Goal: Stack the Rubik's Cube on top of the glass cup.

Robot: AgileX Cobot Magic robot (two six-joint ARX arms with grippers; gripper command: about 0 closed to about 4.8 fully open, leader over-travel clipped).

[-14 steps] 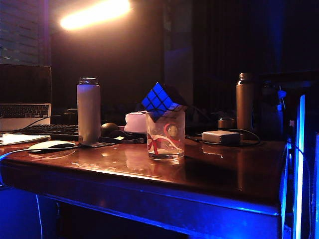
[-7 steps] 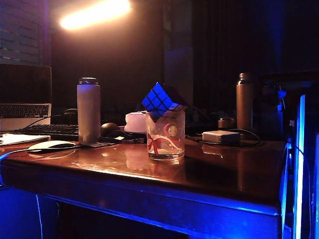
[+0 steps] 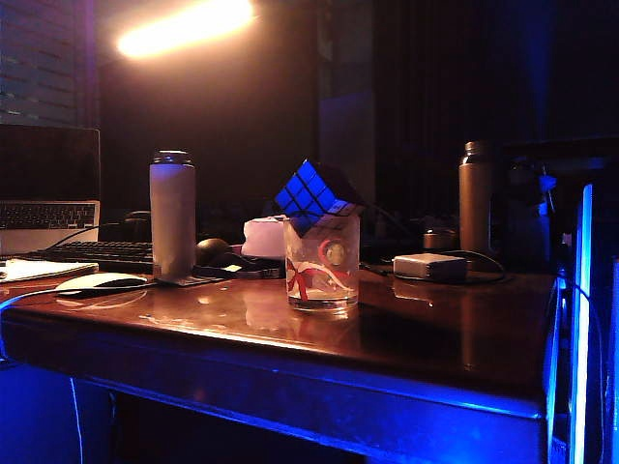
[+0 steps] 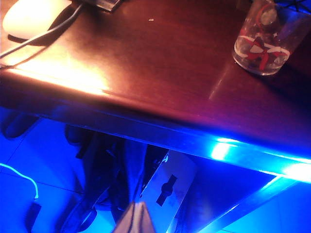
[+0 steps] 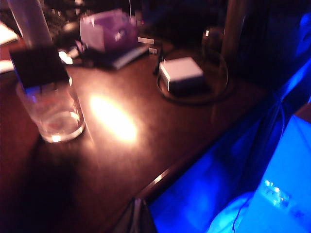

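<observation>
Cube: the Rubik's Cube (image 3: 314,194) sits tilted on the glass cup's (image 3: 321,263) rim, middle of the frame.
Cup: stands on the tabletop (image 3: 426,324).
Left hand (image 4: 135,219): closed, off the tabletop's edge.
Right hand (image 5: 137,217): closed, empty, beside the edge.

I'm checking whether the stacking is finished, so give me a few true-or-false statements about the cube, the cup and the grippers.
1. The Rubik's Cube sits tilted on the rim of the glass cup. True.
2. The cup lies on its side. False: it stands upright on the table.
3. The right gripper holds the cube. False: it is shut, empty, off the table edge.
4. The left gripper is off the table edge, away from the cup. True.
</observation>
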